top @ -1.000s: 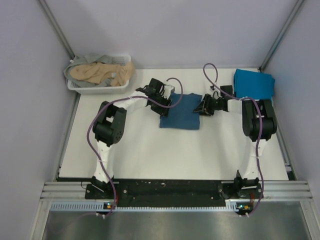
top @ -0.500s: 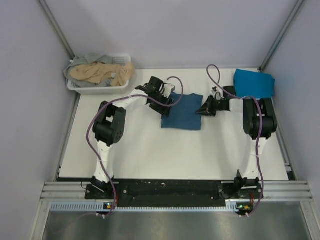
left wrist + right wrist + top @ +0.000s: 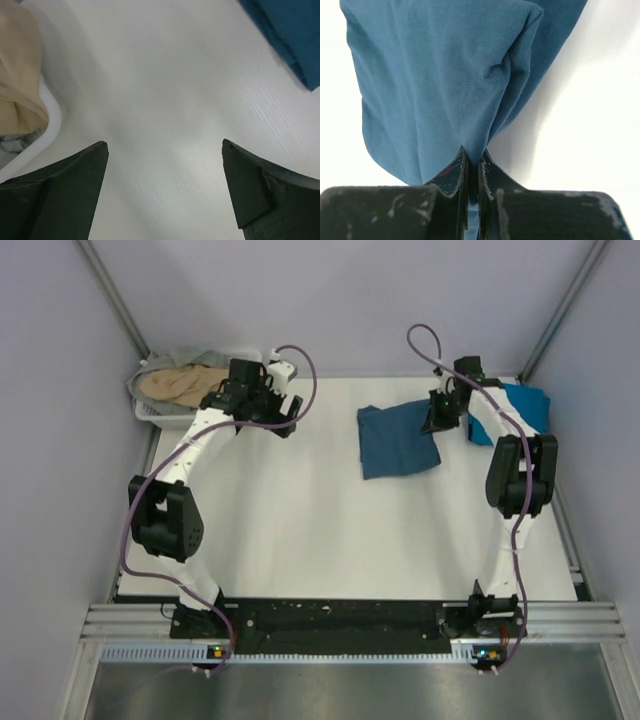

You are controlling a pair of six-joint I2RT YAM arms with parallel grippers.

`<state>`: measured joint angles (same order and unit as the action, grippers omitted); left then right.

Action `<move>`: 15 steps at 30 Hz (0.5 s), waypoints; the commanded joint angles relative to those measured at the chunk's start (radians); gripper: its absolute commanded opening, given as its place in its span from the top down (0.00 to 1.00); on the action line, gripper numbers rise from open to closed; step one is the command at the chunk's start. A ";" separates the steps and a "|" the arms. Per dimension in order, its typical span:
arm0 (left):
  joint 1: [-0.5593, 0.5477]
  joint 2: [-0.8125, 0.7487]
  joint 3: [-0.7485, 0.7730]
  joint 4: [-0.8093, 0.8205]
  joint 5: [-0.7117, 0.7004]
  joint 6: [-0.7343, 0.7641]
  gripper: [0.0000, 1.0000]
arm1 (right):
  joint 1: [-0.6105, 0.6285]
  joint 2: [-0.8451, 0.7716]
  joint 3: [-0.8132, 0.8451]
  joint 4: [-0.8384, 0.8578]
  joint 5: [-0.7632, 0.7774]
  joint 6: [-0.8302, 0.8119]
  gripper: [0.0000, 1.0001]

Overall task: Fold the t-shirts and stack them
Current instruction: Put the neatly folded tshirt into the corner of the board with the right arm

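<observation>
At ten o'clock one white basket [image 3: 160,414] holds two heaped t-shirts, tan [image 3: 178,387] and grey [image 3: 188,356]; beside it the left gripper [image 3: 165,145] hovers, fingers spread wide, empty. At one o'clock one dark teal t-shirt [image 3: 395,442] lies on the table [image 3: 300,530], an edge pinched by the right gripper [image 3: 472,159]; one cyan t-shirt [image 3: 530,405] lies at two o'clock.

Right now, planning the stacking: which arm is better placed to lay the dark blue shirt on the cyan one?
Right: right fingers shut on the dark blue shirt, near the cyan shirt; left fingers open, far off by the basket.
</observation>
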<state>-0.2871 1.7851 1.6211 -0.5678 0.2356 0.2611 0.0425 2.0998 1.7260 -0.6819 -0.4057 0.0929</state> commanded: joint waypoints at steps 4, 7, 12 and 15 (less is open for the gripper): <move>0.055 -0.036 -0.085 0.016 -0.010 0.036 0.01 | -0.007 0.077 0.338 -0.257 0.382 -0.192 1.00; 0.063 -0.036 -0.101 0.022 -0.007 0.035 0.01 | -0.007 0.094 0.427 -0.277 0.487 -0.226 1.00; 0.075 -0.035 -0.112 0.025 -0.010 0.033 0.01 | -0.007 0.114 0.517 -0.275 0.640 -0.314 1.00; 0.081 -0.036 -0.115 0.026 -0.007 0.033 0.01 | -0.012 0.127 0.582 -0.275 0.729 -0.381 1.00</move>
<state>-0.2199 1.7721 1.5162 -0.5762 0.2199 0.2848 0.0425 2.2158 2.1902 -0.9554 0.1379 -0.1738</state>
